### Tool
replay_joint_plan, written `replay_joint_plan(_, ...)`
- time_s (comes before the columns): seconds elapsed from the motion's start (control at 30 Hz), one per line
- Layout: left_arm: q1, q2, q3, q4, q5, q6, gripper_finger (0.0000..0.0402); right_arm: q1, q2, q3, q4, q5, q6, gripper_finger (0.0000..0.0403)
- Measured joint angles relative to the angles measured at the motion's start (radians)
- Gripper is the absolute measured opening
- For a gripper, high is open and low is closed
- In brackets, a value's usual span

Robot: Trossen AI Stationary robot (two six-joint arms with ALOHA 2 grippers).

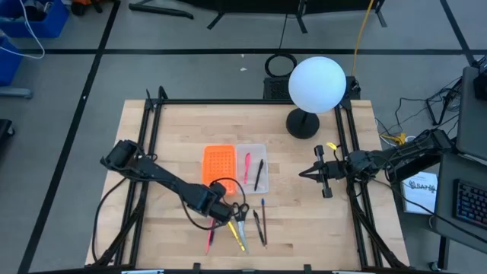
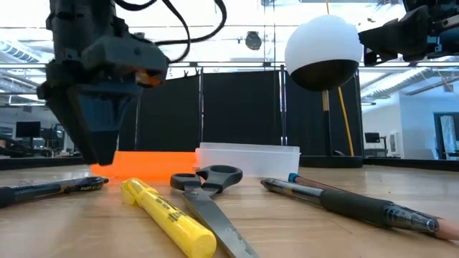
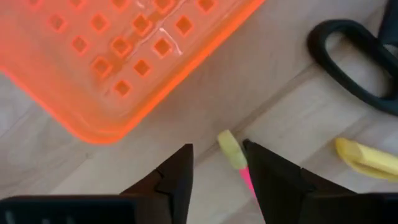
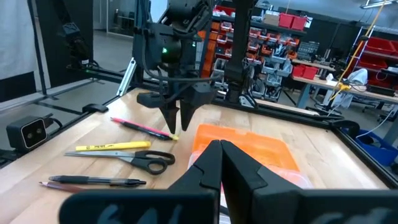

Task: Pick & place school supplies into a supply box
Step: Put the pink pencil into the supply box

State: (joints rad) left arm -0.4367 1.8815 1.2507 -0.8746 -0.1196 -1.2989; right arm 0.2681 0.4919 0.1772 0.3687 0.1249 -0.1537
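My left gripper (image 3: 216, 147) is open and points down over the near middle of the table (image 1: 221, 215). Its fingers stand on either side of the yellowish end (image 3: 231, 148) of a pink pencil (image 4: 143, 128) that lies flat on the wood. Beside the pencil lie a yellow highlighter (image 1: 237, 236), dark-handled scissors (image 1: 240, 212), a brown pencil with a blue end (image 1: 263, 206) and black pens (image 1: 259, 226). The clear supply box (image 1: 262, 150) holds a pink pen and a black pen. My right gripper (image 4: 219, 155) is shut and hovers over the table's right part (image 1: 312, 173).
An orange perforated piece (image 1: 219, 164) lies against the supply box's left side, just beyond my left gripper. A lamp with a white globe (image 1: 317, 84) stands on a dark base (image 1: 303, 123) at the far right. Black frame rails run along the table's edges.
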Motion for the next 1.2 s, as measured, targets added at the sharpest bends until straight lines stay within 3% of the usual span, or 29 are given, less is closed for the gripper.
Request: replay_joint_plan(1.2,-0.039,0.063,0.002,0.029,0.013,-0.059,0.0159,0.0,0.002,0.0,-0.008,0.0,0.018,0.0)
